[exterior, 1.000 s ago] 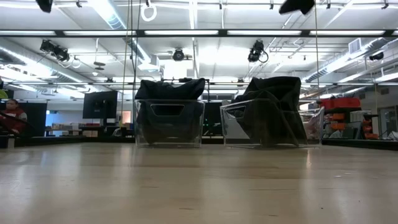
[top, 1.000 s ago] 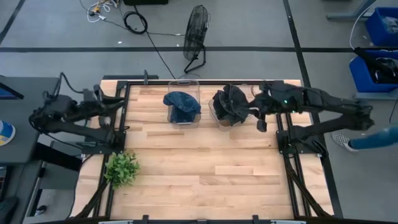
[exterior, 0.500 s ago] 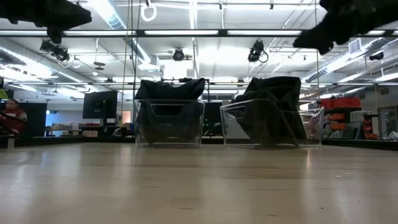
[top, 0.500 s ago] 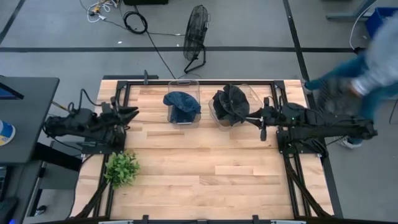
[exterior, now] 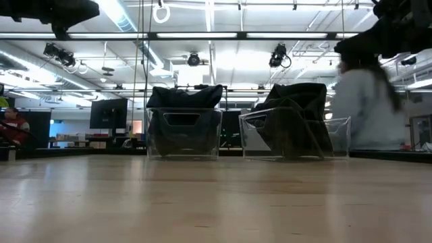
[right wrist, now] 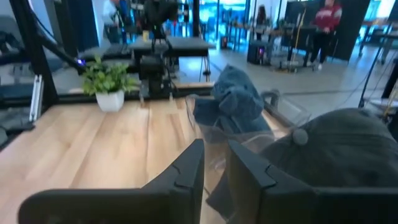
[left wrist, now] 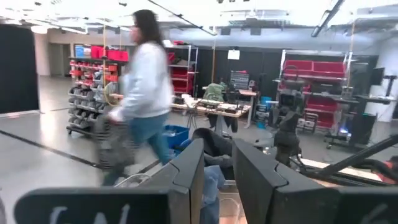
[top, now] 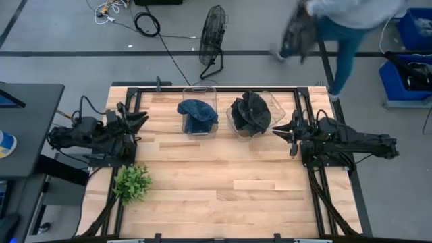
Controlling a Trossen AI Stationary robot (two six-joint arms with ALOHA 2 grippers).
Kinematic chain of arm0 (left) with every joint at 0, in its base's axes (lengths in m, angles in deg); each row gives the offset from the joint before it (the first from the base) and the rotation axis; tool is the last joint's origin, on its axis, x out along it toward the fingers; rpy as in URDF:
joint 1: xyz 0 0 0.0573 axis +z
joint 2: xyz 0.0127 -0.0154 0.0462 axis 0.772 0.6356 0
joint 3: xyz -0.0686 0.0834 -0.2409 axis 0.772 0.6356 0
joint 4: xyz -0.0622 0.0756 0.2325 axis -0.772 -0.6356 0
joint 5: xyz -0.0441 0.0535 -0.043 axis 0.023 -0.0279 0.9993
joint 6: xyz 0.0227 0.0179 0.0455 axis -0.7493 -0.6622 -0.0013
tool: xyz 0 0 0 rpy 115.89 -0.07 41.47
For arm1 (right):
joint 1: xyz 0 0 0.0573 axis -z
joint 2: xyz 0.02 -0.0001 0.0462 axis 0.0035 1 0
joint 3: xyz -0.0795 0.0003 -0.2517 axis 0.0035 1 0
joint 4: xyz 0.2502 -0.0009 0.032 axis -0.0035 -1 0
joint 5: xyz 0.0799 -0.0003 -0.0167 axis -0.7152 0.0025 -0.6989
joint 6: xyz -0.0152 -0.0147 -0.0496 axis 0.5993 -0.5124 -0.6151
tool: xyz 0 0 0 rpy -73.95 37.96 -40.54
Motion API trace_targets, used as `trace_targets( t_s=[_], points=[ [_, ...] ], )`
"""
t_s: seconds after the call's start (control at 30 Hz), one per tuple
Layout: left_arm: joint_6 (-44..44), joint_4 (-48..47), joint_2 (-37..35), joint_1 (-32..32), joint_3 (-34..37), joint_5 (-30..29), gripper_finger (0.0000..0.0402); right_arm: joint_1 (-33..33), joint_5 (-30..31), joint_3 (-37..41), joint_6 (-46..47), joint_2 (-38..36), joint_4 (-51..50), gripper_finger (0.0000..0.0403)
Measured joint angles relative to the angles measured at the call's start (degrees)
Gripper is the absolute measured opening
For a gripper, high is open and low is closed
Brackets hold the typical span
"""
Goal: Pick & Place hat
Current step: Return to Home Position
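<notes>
Two hats sit in two clear bins at the table's far side. The blue hat (top: 198, 115) (right wrist: 239, 99) fills the left bin (exterior: 183, 135), its top bulging over the rim. The dark hat (top: 250, 113) (right wrist: 348, 149) sits in the right bin (exterior: 297, 138) and drapes over its edge. My left gripper (top: 140, 121) (left wrist: 219, 146) hovers over the table's left edge, its fingers a narrow gap apart, holding nothing. My right gripper (top: 279, 131) (right wrist: 214, 149) hovers just right of the dark hat's bin, also slightly open and holding nothing.
A small potted plant (top: 131, 182) (right wrist: 109, 81) stands near the table's left edge, toward the near side. Bare wood (top: 223, 182) stretches across the middle and near part. A person (top: 337, 20) (exterior: 361, 111) walks on the floor beyond the far right corner. A fan (top: 212, 37) stands behind the table.
My right gripper has drawn back from beside the dark hat's bin toward the table's right edge and come lower as the arm folded in. My left arm has also folded in and settled by the left edge. Both hats stayed put. A person walked up along the table's right side to beyond its far right corner.
</notes>
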Motion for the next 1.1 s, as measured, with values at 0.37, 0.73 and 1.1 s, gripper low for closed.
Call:
trace_targets(
  t_s=[0.37,0.73,1.1],
  points=[
    [-2.7,22.0,0.1,0.0,14.4,9.2,0.0087,0.0,0.0,7.4,1.5,-5.2,6.1,0.0071],
    [0.3,27.6,0.3,0.9,21.5,8.9,0.0087,0.0,-5.0,8.1,1.8,-6.1,7.4,0.0071],
    [3.4,26.2,0.2,0.9,21.5,8.9,0.0087,0.0,-4.8,13.4,1.0,-6.1,16.3,0.0071]
  ],
)
